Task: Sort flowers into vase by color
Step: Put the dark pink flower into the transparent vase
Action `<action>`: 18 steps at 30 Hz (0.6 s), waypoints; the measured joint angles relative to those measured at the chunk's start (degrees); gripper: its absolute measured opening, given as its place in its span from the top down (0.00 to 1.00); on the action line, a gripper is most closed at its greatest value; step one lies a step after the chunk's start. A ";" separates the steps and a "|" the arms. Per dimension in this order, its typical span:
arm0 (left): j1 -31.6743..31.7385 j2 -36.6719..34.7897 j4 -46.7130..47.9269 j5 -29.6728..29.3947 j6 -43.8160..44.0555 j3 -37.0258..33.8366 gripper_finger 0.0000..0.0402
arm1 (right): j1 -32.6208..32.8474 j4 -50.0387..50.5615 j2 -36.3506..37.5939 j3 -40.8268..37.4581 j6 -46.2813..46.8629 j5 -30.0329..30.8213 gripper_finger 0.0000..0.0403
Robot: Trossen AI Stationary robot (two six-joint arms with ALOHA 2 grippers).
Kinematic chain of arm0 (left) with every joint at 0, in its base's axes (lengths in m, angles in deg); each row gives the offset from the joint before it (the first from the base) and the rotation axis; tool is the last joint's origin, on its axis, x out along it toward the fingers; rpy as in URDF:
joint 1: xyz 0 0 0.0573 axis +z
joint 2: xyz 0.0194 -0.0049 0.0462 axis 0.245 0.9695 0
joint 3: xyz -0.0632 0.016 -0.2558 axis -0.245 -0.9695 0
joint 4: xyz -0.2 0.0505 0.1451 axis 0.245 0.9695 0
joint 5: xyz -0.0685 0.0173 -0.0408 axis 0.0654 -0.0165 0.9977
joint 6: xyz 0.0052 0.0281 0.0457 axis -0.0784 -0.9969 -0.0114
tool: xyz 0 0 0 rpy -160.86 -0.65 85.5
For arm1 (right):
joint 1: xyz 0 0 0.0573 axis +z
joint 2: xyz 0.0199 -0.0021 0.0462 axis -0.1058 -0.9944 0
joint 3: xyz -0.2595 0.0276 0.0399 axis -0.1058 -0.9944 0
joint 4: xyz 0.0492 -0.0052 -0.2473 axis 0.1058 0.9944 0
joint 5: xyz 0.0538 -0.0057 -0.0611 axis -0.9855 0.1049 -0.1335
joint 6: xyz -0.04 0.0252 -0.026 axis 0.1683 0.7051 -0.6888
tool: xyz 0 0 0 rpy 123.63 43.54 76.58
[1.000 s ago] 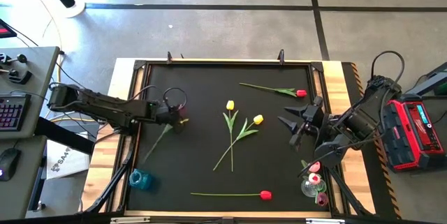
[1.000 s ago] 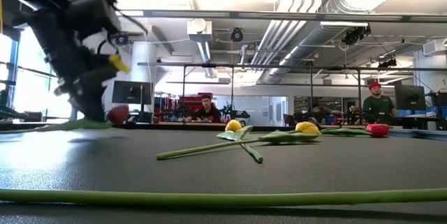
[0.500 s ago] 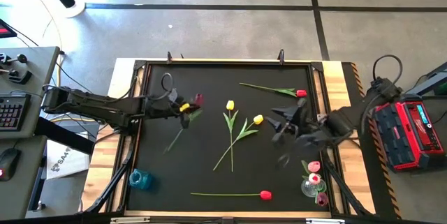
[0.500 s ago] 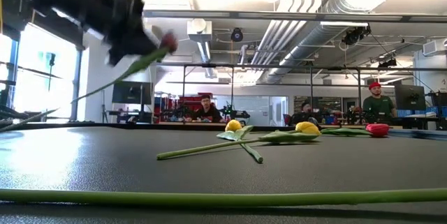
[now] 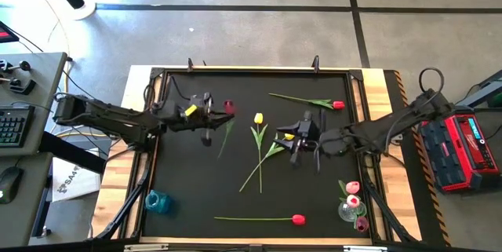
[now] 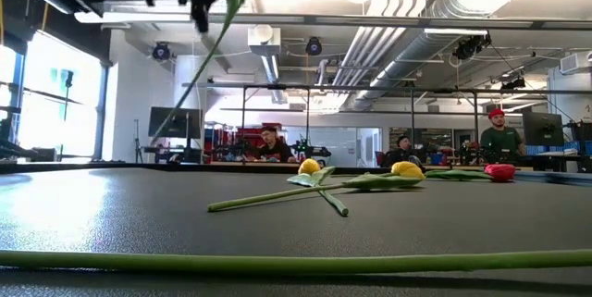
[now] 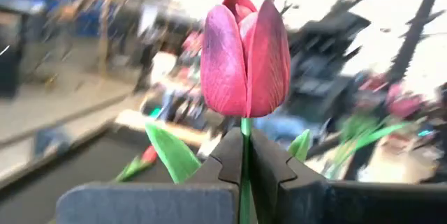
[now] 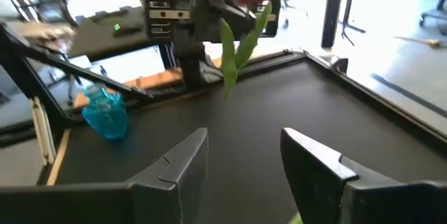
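My left gripper [image 5: 217, 111] is raised over the mat's left half, shut on a dark pink-red tulip [image 5: 228, 107]. Its stem [image 6: 208, 56] hangs slanting below. My right gripper [image 5: 301, 139] is open and empty, right beside a yellow tulip [image 5: 290, 134]; its fingers [image 8: 187, 160] face the left arm. A second yellow tulip [image 5: 258, 118] lies crossed with the first mid-mat. One red tulip [image 5: 337, 104] lies at the far right, another [image 5: 298, 219] along the near edge. My left gripper pinches the tulip's stem just under the bud head [image 7: 244, 128] between its two fingertips. The fingers come about level from the table's left and lie across the stem. The head stands beyond the fingertips; stem and leaves [image 5: 222, 138] hang clear of the mat.
A blue glass vase [image 5: 157, 201] stands at the near left corner. A clear vase [image 5: 350, 210] holding pink tulips stands at the near right corner. The mat has a raised black frame [image 5: 251, 70]. People sit in the room behind the table [image 6: 273, 144].
My left gripper has risen and gone toward the far right with the tulip, which has come off the mat and now hangs clear, head toward the right. My right gripper has gone toward the table's left, up to the yellow tulips, staying open.
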 joint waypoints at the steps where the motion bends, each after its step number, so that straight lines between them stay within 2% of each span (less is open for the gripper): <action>1: 0.00 0.88 -2.89 1.29 -0.41 0.00 1.00 | -0.39 -2.51 0.00 -1.11 -0.90 -0.49 0.58; 5: 0.00 4.78 -12.73 5.45 -2.40 0.00 1.00 | -2.35 -11.15 0.00 -4.51 -4.72 -5.56 0.58; 10: 0.02 10.89 -22.20 7.88 -6.59 1.44 1.00 | -4.82 -15.56 -1.98 -5.01 -7.29 -10.82 0.58; 13: 0.01 14.84 -24.06 10.28 -7.91 4.86 1.00 | -6.14 -18.43 -4.61 -5.01 -9.43 -12.68 0.58; 18: -0.61 20.99 -24.18 13.52 -9.82 10.57 1.00 | -7.13 -20.32 -8.72 -5.01 -11.02 -12.44 0.58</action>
